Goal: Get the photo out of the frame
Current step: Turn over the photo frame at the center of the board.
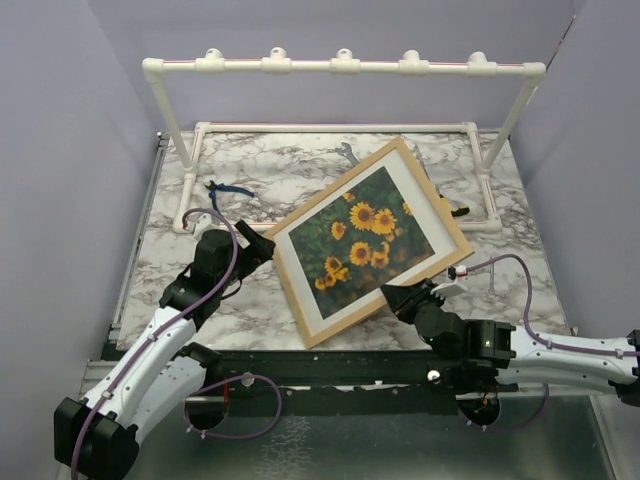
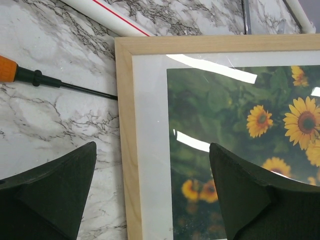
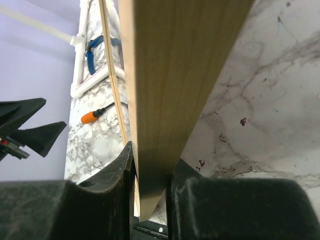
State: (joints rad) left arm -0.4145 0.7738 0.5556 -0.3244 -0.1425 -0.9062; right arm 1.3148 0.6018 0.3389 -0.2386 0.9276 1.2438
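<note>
The frame (image 1: 312,318), light wood with a white mat, lies skewed and face up over the marble table (image 1: 190,280). The photo (image 1: 365,240) of yellow sunflowers sits inside it behind glass. My right gripper (image 1: 405,296) is shut on the frame's near right edge. In the right wrist view its gripper (image 3: 152,185) pinches the wooden edge (image 3: 170,75) between both fingers. My left gripper (image 1: 262,246) is open at the frame's left corner. In the left wrist view the left gripper (image 2: 152,190) straddles the frame's side rail (image 2: 127,150), one finger (image 2: 55,192) over marble, the other over the photo (image 2: 240,115).
A white PVC pipe rack (image 1: 340,66) stands along the back and sides of the table. Blue-handled pliers (image 1: 228,188) lie at the back left. An orange-handled screwdriver (image 2: 10,70) lies by the frame's corner, its shaft running under the frame. Purple walls close in both sides.
</note>
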